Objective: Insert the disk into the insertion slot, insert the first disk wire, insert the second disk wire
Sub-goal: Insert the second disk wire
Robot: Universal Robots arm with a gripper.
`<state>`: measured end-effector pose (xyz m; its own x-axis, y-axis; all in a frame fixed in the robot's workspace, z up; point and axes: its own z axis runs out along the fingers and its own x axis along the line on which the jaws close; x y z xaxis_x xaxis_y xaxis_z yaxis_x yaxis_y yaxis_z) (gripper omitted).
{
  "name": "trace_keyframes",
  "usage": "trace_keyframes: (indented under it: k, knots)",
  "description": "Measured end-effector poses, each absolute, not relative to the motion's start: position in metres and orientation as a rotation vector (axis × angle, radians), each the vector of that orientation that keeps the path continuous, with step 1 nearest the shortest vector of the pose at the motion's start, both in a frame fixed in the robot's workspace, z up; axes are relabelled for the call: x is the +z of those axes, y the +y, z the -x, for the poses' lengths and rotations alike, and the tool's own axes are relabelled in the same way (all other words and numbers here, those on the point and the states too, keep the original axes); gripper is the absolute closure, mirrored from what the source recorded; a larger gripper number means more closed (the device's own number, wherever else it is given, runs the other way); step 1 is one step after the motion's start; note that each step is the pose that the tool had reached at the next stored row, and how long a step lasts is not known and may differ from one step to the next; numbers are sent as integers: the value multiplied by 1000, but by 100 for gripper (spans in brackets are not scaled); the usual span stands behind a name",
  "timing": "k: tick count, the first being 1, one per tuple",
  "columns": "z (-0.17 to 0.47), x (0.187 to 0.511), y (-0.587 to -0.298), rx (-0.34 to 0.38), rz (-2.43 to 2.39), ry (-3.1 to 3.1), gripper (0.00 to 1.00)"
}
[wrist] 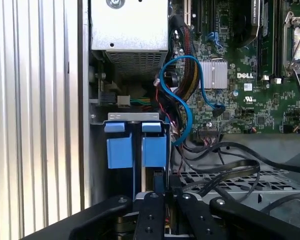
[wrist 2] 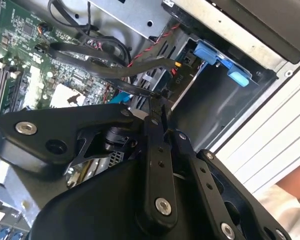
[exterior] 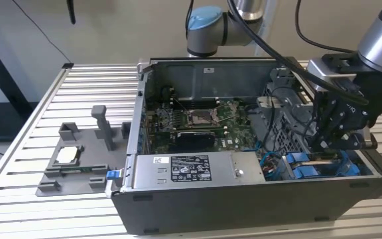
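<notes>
First wrist view has the tool (wrist: 159, 192) pinched nearly shut on something thin beside the seated disk (wrist: 136, 146); its blue tabs look brittle, so grip gently.

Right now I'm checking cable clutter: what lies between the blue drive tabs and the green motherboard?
In the first wrist view, a looped blue cable and bundled wires lie between the blue tabs and the motherboard.

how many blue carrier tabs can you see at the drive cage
4: two blue end tabs sit side by side at one end of the cage, one beside the other, and two more at the other end. Others may be hidden.
</notes>
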<state>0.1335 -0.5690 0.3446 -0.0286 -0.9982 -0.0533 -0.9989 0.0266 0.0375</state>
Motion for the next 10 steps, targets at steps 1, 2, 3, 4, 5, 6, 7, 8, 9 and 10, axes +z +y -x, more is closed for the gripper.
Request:
trace_keyframes:
  k: [1, 2, 3, 4, 5, 6, 7, 8, 9, 10]
  knots:
    - [-134, 344, -569, 109, 2177, 2238, 84]
    - [-135, 344, -570, 114, 2175, 2235, 84]
    - [-136, 344, -571, 117, 2174, 2234, 84]
    - [-136, 344, -571, 119, 2174, 2234, 84]
    - [-136, 344, -571, 122, 2175, 2236, 84]
    - [-137, 343, -572, 126, 2177, 2237, 84]
    - [-137, 343, -572, 130, 2178, 2239, 84]
    - [-137, 343, -573, 135, 2180, 2241, 84]
    - [-138, 343, -573, 139, 2180, 2242, 84]
    - [-139, 343, -573, 142, 2181, 2243, 84]
